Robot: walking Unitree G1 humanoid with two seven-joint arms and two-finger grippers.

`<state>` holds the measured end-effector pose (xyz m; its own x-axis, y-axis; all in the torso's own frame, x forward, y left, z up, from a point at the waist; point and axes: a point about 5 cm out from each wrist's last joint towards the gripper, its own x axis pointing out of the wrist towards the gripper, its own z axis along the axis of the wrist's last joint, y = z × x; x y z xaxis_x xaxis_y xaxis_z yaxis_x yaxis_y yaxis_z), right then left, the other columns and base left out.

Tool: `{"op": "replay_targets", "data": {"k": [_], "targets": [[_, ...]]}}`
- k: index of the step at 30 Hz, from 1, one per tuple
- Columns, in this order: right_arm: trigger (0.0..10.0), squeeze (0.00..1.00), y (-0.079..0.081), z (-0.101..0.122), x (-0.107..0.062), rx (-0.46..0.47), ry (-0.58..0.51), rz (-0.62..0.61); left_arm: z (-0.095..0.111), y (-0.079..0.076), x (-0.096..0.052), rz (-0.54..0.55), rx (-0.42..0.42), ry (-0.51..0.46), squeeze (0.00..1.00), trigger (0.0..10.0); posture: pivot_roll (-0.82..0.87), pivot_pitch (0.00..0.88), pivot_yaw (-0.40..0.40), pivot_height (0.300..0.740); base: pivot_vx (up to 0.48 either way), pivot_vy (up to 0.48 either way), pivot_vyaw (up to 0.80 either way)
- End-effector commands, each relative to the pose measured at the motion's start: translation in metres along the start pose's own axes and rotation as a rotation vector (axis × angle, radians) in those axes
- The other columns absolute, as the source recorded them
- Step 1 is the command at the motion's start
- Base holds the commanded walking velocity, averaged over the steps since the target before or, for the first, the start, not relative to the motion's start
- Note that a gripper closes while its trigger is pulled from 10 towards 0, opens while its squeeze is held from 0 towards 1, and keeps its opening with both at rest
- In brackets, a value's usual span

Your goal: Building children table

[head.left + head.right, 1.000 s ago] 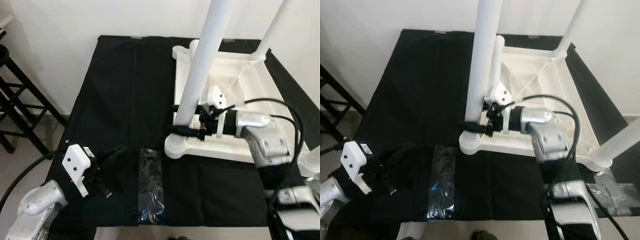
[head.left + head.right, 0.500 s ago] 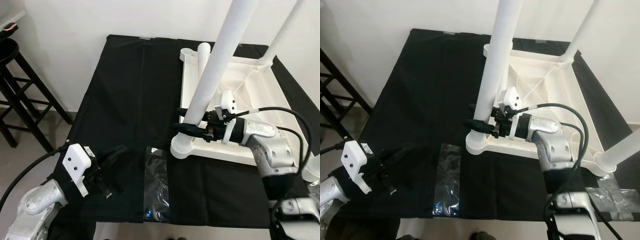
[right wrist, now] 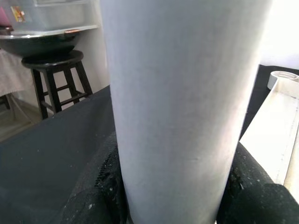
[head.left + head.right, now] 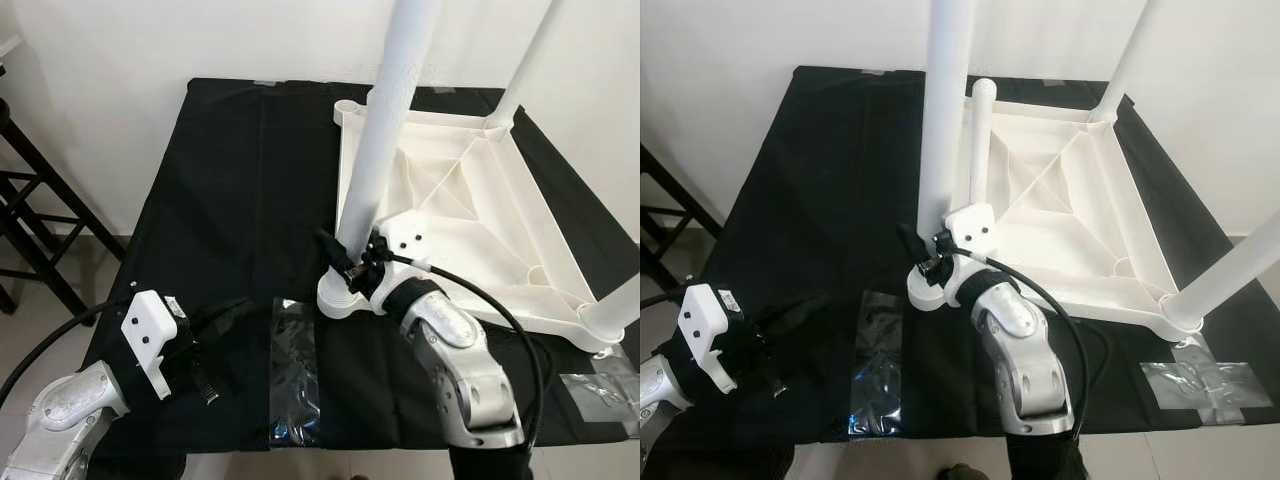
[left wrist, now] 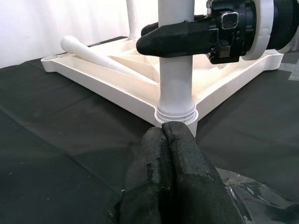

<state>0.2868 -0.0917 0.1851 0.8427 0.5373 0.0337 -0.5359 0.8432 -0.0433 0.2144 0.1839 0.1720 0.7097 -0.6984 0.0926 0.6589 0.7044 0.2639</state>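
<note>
A white children's table top (image 4: 470,200) lies upside down on a black cloth (image 4: 240,200). A white leg (image 4: 385,130) stands upright in its near left corner socket. My right gripper (image 4: 345,265) is shut on this leg just above the socket; its black fingers (image 3: 93,196) wrap both sides of the leg (image 3: 187,93). Two more legs stand at the back right (image 4: 530,60) and near right (image 4: 1230,270) corners. A loose leg (image 4: 980,140) lies slanted inside the top. My left gripper (image 5: 163,135) rests low on the cloth, shut and empty, pointing at the held leg's base (image 5: 176,109).
A clear plastic bag (image 4: 295,370) lies on the cloth between my arms. Silver tape (image 4: 1205,385) sits at the near right of the cloth. A dark stool (image 4: 30,230) stands off the cloth's left edge. A white wall runs close behind.
The camera has shifted. My right arm has swung from the leg's right side round to its near side, still gripping the leg. The left arm has not moved.
</note>
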Motion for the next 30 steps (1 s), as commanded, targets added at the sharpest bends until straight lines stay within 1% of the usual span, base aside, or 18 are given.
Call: {"op": "replay_targets", "data": {"k": [1, 2, 7, 8, 9, 10, 12, 13, 14, 16, 17, 21, 22, 23, 24, 25, 26, 30], "targets": [[10.0, 0.0, -0.002, -0.034, -0.004, 0.048, 0.203, -0.004, 0.001, 0.0, -0.001, -0.001, -0.004, -0.001, 0.0, 10.0, 0.05, 0.18, -0.069, 0.74, 0.0, 0.0, 0.0], [10.0, 1.0, -0.004, -0.032, -0.002, 0.058, 0.209, 0.034, 0.001, -0.001, -0.001, -0.004, -0.008, -0.003, 0.0, 10.0, 0.05, 0.177, -0.066, 0.74, 0.0, 0.0, 0.0], [10.0, 1.0, -0.008, -0.023, 0.006, 0.062, 0.196, 0.119, 0.001, -0.001, -0.001, -0.011, -0.016, -0.007, 0.0, 10.0, 0.05, 0.174, -0.064, 0.74, 0.0, 0.0, 0.0], [10.0, 1.0, -0.012, -0.013, 0.012, 0.035, 0.159, 0.171, 0.001, -0.002, 0.0, -0.013, -0.017, -0.007, 0.0, 10.0, 0.05, 0.167, -0.066, 0.74, 0.0, 0.0, 0.0], [10.0, 1.0, -0.012, -0.013, 0.012, 0.035, 0.159, 0.171, 0.001, -0.002, 0.0, -0.013, -0.017, -0.007, 0.0, 10.0, 0.05, 0.167, -0.066, 0.74, 0.0, 0.0, 0.0], [10.0, 1.0, -0.015, -0.003, 0.017, 0.017, 0.119, 0.232, 0.001, -0.002, 0.001, -0.014, -0.019, -0.008, 0.0, 10.0, 0.05, 0.166, -0.067, 0.74, 0.0, 0.0, 0.0], [10.0, 1.0, -0.015, -0.003, 0.017, 0.017, 0.119, 0.232, 0.001, -0.002, 0.001, -0.014, -0.019, -0.008, 0.0, 10.0, 0.05, 0.166, -0.067, 0.74, 0.0, 0.0, 0.0], [10.0, 0.66, -0.018, 0.008, 0.022, -0.007, 0.072, 0.338, 0.001, -0.002, 0.001, -0.013, -0.018, -0.01, 0.0, 10.0, 0.05, 0.16, -0.065, 0.74, 0.0, 0.0, 0.0], [10.0, 0.66, -0.018, 0.008, 0.022, -0.007, 0.072, 0.338, 0.001, -0.002, 0.001, -0.013, -0.018, -0.01, 0.0, 10.0, 0.05, 0.16, -0.065, 0.74, 0.0, 0.0, 0.0], [10.0, 0.0, -0.029, 0.025, 0.033, -0.05, 0.014, 0.498, 0.0, -0.001, 0.003, -0.012, -0.018, -0.014, 0.0, 10.0, 0.06, 0.146, -0.052, 0.74, 0.0, 0.0, 0.0], [10.0, 0.0, -0.036, 0.034, 0.042, -0.056, 0.002, 0.56, -0.001, -0.001, 0.003, -0.013, -0.018, -0.014, 0.0, 10.0, 0.06, 0.143, -0.048, 0.74, 0.0, 0.0, 0.0], [10.0, 0.0, -0.045, 0.04, 0.053, -0.066, 0.011, 0.636, -0.001, -0.001, 0.004, -0.013, -0.018, -0.015, 0.0, 10.0, 0.07, 0.139, -0.048, 0.74, 0.0, 0.0, 0.0], [8.4, 0.0, -0.047, 0.038, 0.057, -0.047, 0.031, 0.686, -0.002, -0.001, 0.004, -0.012, -0.02, -0.014, 0.0, 10.0, 0.07, 0.136, -0.048, 0.74, 0.0, 0.0, 0.0], [8.4, 0.0, -0.047, 0.038, 0.057, -0.047, 0.031, 0.686, -0.002, -0.001, 0.004, -0.012, -0.02, -0.014, 0.0, 10.0, 0.07, 0.136, -0.048, 0.74, 0.0, 0.0, 0.0], [4.8, 0.0, -0.048, 0.037, 0.058, -0.04, 0.032, 0.702, -0.002, -0.001, 0.004, -0.012, -0.02, -0.014, 0.0, 10.0, 0.07, 0.136, -0.048, 0.74, 0.0, 0.0, 0.0], [4.8, 0.0, -0.048, 0.037, 0.058, -0.04, 0.032, 0.702, -0.002, -0.001, 0.004, -0.012, -0.02, -0.014, 0.0, 10.0, 0.07, 0.136, -0.048, 0.74, 0.0, 0.0, 0.0], [0.2, 0.0, -0.048, 0.036, 0.059, -0.028, 0.035, 0.72, -0.002, -0.001, 0.004, -0.011, -0.021, -0.014, 0.0, 10.0, 0.08, 0.135, -0.049, 0.74, 0.0, 0.0, 0.0], [0.0, 0.0, -0.048, 0.033, 0.058, -0.013, 0.045, 0.757, -0.002, -0.001, 0.004, -0.011, -0.023, -0.013, 0.0, 10.0, 0.08, 0.136, -0.049, 0.74, 0.0, 0.0, 0.0]]}}
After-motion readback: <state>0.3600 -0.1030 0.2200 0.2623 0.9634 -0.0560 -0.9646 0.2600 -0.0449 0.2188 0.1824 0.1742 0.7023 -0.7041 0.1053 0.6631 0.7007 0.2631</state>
